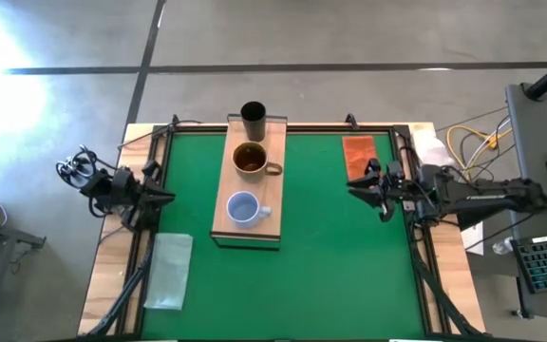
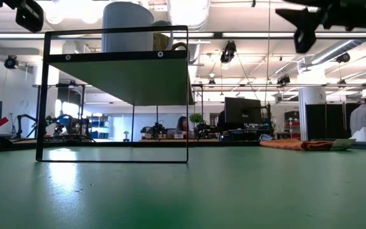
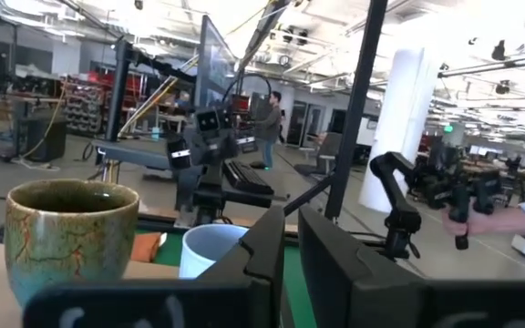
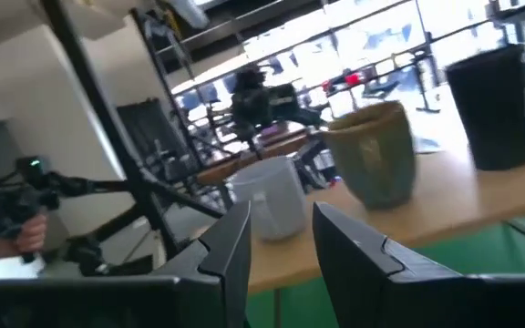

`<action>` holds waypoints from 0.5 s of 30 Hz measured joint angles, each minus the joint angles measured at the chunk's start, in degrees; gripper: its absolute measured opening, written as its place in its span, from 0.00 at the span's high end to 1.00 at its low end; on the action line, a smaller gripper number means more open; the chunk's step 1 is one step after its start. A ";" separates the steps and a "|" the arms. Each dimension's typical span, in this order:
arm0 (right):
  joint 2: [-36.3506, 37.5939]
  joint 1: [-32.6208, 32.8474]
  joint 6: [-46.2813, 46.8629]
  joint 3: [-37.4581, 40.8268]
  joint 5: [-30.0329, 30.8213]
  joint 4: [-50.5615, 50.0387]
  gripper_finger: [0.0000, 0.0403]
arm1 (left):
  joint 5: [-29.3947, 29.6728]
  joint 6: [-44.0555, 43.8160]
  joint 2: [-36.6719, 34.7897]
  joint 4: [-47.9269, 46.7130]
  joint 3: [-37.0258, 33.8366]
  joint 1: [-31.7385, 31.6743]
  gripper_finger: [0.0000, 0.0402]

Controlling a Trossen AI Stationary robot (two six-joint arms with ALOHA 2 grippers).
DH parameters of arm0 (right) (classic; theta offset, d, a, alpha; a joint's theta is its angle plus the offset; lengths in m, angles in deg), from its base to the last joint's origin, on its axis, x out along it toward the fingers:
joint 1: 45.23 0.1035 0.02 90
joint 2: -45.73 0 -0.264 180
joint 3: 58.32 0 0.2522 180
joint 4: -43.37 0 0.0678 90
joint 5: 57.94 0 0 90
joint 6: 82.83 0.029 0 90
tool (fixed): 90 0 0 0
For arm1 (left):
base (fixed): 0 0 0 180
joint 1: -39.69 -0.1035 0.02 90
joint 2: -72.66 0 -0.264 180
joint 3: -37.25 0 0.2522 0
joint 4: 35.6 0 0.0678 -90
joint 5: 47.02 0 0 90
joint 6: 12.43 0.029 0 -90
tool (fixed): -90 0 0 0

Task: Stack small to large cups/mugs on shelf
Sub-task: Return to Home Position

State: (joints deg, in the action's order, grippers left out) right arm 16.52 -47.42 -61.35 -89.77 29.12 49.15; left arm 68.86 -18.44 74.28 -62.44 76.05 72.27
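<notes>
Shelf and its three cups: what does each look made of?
Brown mug: glazed ceramic, going by its glossy, mottled green-brown surface. Pale blue-grey mug: likely ceramic too, smooth and plain with a thick rim. Black cup: uniform dark matte wall; plastic or ceramic, cannot tell. Shelf: light wood-look board with a dark edge; solid wood or laminate, cannot tell.

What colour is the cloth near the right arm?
The rectangular cloth is orange-brown; high view shows it best.
</notes>
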 joint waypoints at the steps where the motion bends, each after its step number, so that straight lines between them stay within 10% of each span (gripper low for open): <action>1: 1.06 -0.01 0.23 1.13 0.86 0.04 0.72 | -0.02 -0.41 0.00 0.00 -0.02 0.00 0.94; 15: 19.25 0.01 4.23 14.81 2.99 2.05 0.72 | 1.88 -9.72 -0.07 -10.25 -0.77 0.00 0.94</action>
State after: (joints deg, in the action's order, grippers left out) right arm 35.76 -47.40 -57.12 -74.96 32.11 51.19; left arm 70.74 -28.16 74.22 -72.69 75.29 72.27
